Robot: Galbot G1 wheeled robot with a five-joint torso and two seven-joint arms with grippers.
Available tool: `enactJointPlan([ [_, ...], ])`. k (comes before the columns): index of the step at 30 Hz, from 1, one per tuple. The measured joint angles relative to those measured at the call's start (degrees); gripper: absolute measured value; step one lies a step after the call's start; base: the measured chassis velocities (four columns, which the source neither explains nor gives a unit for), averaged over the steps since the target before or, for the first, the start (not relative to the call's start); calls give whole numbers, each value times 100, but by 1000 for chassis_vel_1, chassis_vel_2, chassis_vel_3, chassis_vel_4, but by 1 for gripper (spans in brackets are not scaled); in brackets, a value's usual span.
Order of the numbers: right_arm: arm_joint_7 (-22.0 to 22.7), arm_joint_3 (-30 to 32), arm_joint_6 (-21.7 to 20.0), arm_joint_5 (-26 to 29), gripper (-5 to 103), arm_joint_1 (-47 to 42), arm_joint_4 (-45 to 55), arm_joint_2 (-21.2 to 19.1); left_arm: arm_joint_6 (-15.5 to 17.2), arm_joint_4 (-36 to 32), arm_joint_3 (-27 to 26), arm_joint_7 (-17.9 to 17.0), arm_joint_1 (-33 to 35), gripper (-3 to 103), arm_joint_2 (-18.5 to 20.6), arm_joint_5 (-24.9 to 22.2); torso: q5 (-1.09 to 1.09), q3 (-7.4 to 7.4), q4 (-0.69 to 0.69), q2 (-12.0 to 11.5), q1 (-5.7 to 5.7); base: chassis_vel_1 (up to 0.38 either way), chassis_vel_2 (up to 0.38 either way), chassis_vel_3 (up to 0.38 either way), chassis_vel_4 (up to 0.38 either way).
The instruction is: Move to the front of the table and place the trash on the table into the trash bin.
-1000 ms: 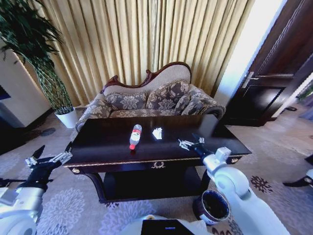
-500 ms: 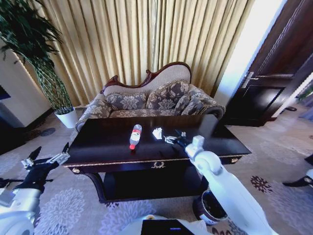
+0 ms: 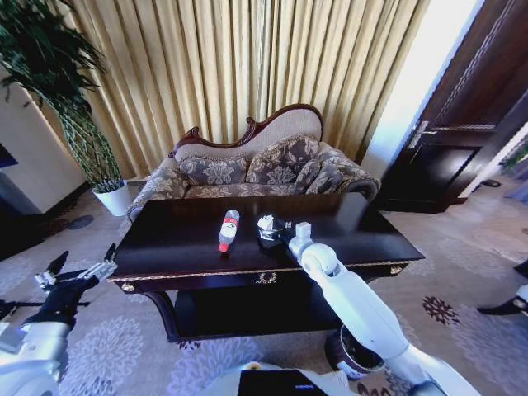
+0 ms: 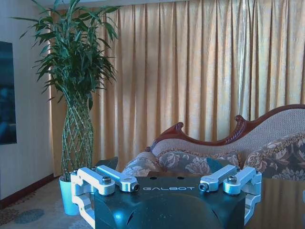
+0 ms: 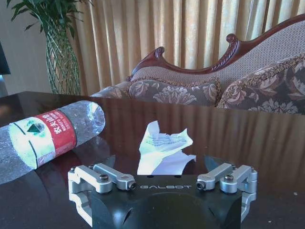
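Note:
On the dark glossy table lie a clear plastic bottle with a red label and, just to its right, a crumpled white paper. My right gripper hovers low over the tabletop, right next to the paper and open. In the right wrist view the paper lies straight ahead between the open fingers of that gripper, and the bottle lies on its side beside it. My left gripper hangs open off the table's left end. The trash bin stands on the floor, partly hidden behind my right arm.
A carved floral sofa stands behind the table, with gold curtains behind it. A tall plant in a white pot is at the back left, and a dark door at the right. Patterned carpet surrounds the table.
My right gripper has swept left across the tabletop from near the right end to the crumpled paper. The left gripper has sunk slightly. Bottle and paper have not moved.

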Motion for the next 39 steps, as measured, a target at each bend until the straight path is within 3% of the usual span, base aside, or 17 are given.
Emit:
enactJointPlan([
  [2, 21, -21, -11, 0, 101, 13, -8, 12, -7, 0, -1, 1, -3, 100, -1, -2, 0, 0, 0, 0, 0, 0, 0, 0, 0],
  [6, 93, -111, -22, -3, 85, 71, -43, 44, -56, 0, -12, 1, -4, 100, -20, -8, 1, 0, 0, 0, 0, 0, 0, 0, 0],
  [8, 94, -116, -22, -3, 85, 76, -44, 44, -57, 0, -12, 1, -3, 100, -22, -8, 1, 0, 0, 0, 0, 0, 0, 0, 0],
  [15, 96, -143, -13, -5, 52, 138, -82, 26, -62, 0, 10, 36, -7, 100, -100, -9, 0, -1, 0, 0, 0, 0, 0, 0, 0],
  [18, 96, -143, -6, -3, 47, 140, -82, 13, -62, 0, 10, 42, -10, 100, -98, -9, 1, -1, 0, 0, 0, 0, 0, 0, 0],
  [21, 104, -132, 17, -7, 30, 129, -90, 30, -62, 0, 9, 43, -18, 100, -90, -8, 0, -1, 0, 0, 0, 0, 0, 0, 0],
  [22, 109, -131, 22, -14, 30, 119, -90, 37, -62, 0, 11, 42, -23, 100, -93, -8, 1, 0, 0, 0, 0, 0, 0, 0, 0],
  [23, 118, -129, 26, -31, 20, 100, -89, 44, -62, 0, 18, 43, -29, 100, -102, -9, 1, 0, 0, 0, 0, 0, 0, 0, 0],
  [25, 121, -127, 28, -38, 20, 93, -84, 44, -62, 0, 20, 43, -30, 100, -105, -8, 1, 0, 0, 0, 0, 0, 0, 0, 0],
  [28, 124, -106, 32, -44, 4, 83, -73, 41, -62, 0, 19, 43, -36, 100, -107, -9, 1, -1, 0, 0, 0, 0, 0, 0, 0],
  [39, 134, -6, 41, -34, 0, 47, -27, 10, -65, 0, 10, 44, -54, 100, -114, -11, 1, 0, 0, 0, 0, 0, 0, 0, 0],
])
